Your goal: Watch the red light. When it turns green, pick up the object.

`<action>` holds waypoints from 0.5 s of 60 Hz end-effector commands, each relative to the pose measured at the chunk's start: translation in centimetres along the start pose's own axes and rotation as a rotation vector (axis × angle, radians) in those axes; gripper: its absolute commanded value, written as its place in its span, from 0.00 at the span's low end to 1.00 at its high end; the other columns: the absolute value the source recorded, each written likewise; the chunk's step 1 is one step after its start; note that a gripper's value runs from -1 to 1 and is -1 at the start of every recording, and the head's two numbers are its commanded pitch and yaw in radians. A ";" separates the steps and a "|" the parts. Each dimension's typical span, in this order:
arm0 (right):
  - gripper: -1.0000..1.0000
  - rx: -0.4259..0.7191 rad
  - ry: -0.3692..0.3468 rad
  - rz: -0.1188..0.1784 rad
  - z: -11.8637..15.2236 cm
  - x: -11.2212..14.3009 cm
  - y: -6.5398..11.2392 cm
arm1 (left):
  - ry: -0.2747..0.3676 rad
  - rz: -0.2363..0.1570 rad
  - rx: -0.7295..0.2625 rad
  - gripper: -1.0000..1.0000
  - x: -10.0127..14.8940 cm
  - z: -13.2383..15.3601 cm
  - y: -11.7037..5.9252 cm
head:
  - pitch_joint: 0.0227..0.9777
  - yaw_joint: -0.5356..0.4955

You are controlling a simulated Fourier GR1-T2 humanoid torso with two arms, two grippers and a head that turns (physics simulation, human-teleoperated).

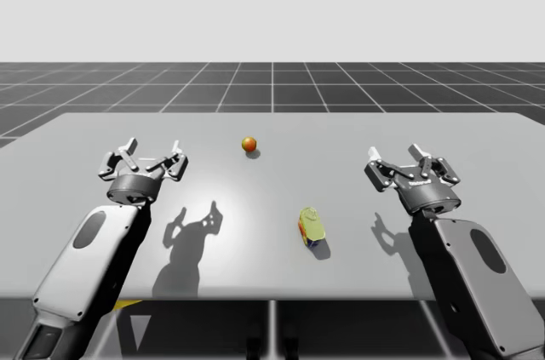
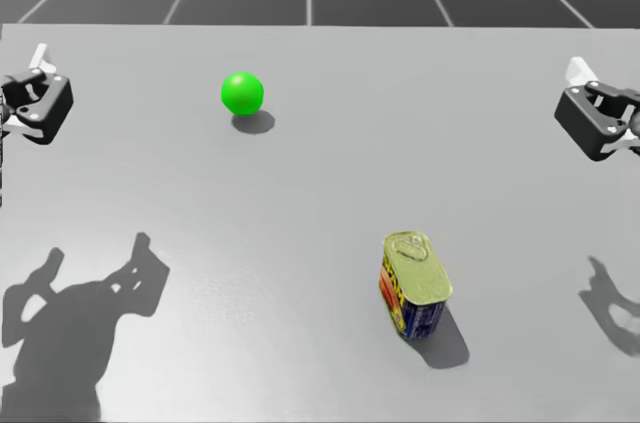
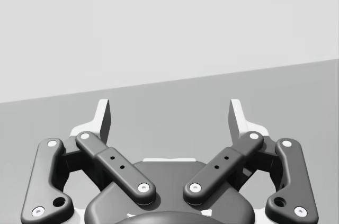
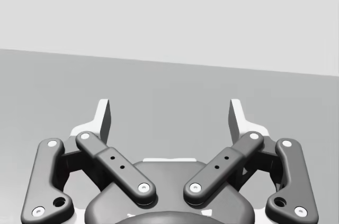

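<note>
The light ball looks orange-red in the high view [image 1: 249, 144] and green in the head view [image 2: 242, 92]; it rests at the table's far middle. A squat tin with a gold top and red-and-blue sides [image 1: 312, 226] [image 2: 413, 283] stands right of centre, nearer the front edge. My left gripper [image 1: 152, 149] [image 2: 30, 78] [image 3: 169, 115] hovers open at the left, level with the ball, holding nothing. My right gripper [image 1: 398, 156] [image 2: 608, 95] [image 4: 169, 115] hovers open at the right, beyond and to the right of the tin, also holding nothing.
The grey table [image 1: 443, 130] carries just the ball and the tin. Both arms cast shadows on it in front of the grippers. A dark grid floor lies beyond the far edge.
</note>
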 end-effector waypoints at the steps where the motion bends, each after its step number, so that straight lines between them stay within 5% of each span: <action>1: 0.00 0.001 0.003 0.001 -0.1 -0.1 0.0 | -0.002 0.003 -0.001 0.00 0.1 0.0 0.0 | 0.81 0.45; 27: 0.00 0.036 0.033 -0.006 0.1 -0.2 1.0 | -0.004 0.009 -0.002 0.00 0.3 0.1 0.0 | 0.90 0.36; 30: 0.00 0.033 0.050 -0.046 0.4 0.1 1.4 | -0.005 0.010 -0.002 0.00 0.4 0.1 0.0 | 0.90 0.36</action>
